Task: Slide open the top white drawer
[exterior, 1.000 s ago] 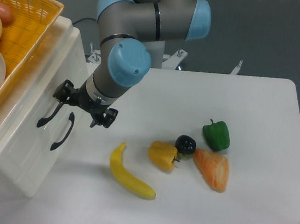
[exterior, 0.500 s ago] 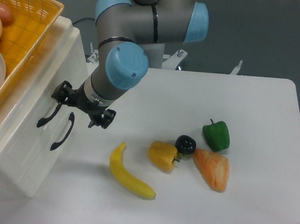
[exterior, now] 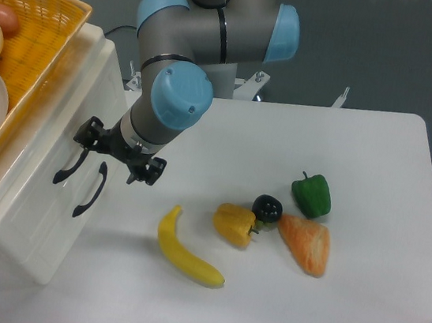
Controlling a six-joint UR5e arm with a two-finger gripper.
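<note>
1. Cabinet (exterior: pixel 28 224), white and glossy, stands nearest at the left edge of the surface (exterior: pixel 356 307). Its front carries two curved black handles; both drawers look shut, with no gap showing along the front.
2. Banana (exterior: pixel 187 249) lies near the cabinet front. Beyond it sit a yellow pepper (exterior: pixel 234 224), a small dark round fruit (exterior: pixel 267 208), an orange wedge (exterior: pixel 305 245) and a green pepper (exterior: pixel 311 195), all well apart from the drawers.
3. Top white drawer (exterior: pixel 66 122) is the upper of the two, directly under the yellow woven basket (exterior: pixel 33 34). Its handle (exterior: pixel 70 168) sits just left of the lower drawer's handle (exterior: pixel 90 190).
4. Pincer (exterior: pixel 118 153) is spread: one finger (exterior: pixel 89 130) sits at the upper end of the top handle, the other (exterior: pixel 145 170) hangs clear of it on the banana side. Contact with the handle cannot be told from this angle.
5. Judgement: step in hand is reaching and engaging the handle; the pull has not begun.
6. Next move calls for a firm hook or pinch on the top handle only, then a straight pull away from the cabinet front, toward the banana.
</note>
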